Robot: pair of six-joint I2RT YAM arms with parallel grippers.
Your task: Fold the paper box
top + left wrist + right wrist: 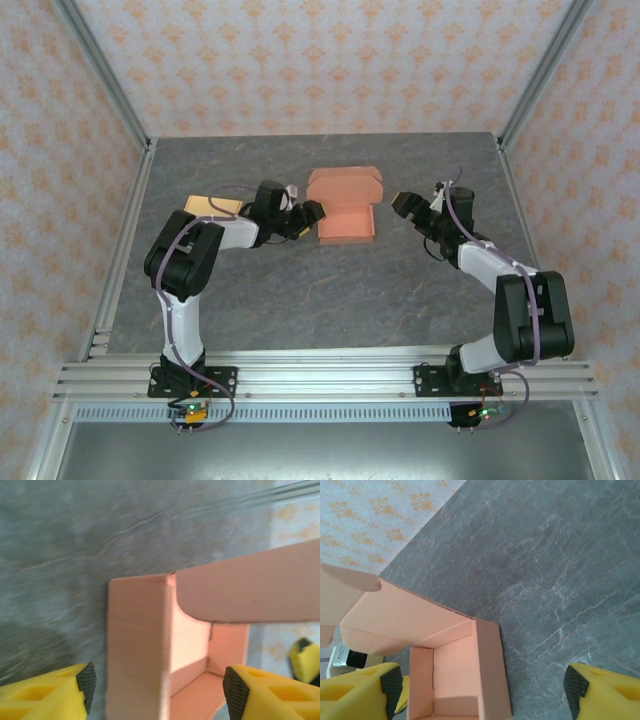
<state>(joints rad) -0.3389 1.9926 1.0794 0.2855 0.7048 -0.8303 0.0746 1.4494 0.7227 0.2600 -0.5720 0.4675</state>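
The salmon paper box [346, 224] sits mid-table, its tray formed and its lid [345, 184] standing open toward the back. My left gripper [308, 218] is open at the box's left side. In the left wrist view a side wall [137, 645] stands between the black pads [86, 682], and the lid flap [250, 587] hangs across above. My right gripper [405, 205] is open to the right of the box and apart from it. In the right wrist view my right gripper [482, 687] frames the tray [465, 675], its right wall and bare table.
A flat tan cardboard piece [212, 206] lies at the left, behind the left arm. The grey stone-pattern table [330, 290] is open in front of the box. Aluminium frame posts [105, 90] and patterned walls close in the back and sides.
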